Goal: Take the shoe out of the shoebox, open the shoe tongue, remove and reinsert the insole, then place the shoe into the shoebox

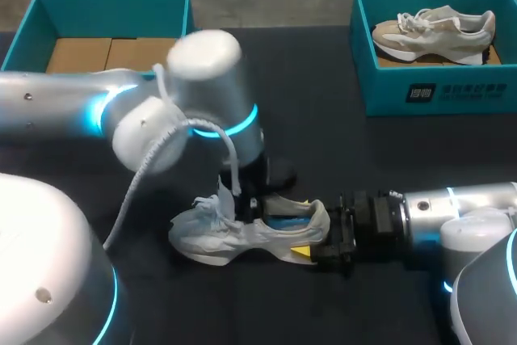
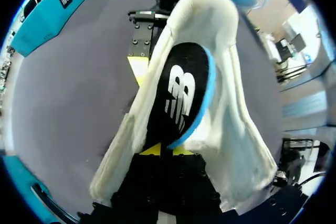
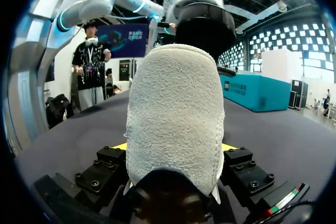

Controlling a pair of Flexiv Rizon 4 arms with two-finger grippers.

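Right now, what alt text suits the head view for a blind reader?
A white sneaker lies on the dark table; the right gripper clamps its heel while the left gripper holds its insole. Behind, the left shoebox holds cardboard, the right shoebox a beige sneaker.

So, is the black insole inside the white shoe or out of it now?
Inside: the black insole with blue edge lies within the white shoe, its walls around it.

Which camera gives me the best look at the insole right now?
Left wrist view: it looks into the shoe, showing the black, blue-edged insole. Head view catches only a blue sliver inside the shoe; right wrist view shows just the heel, no insole.
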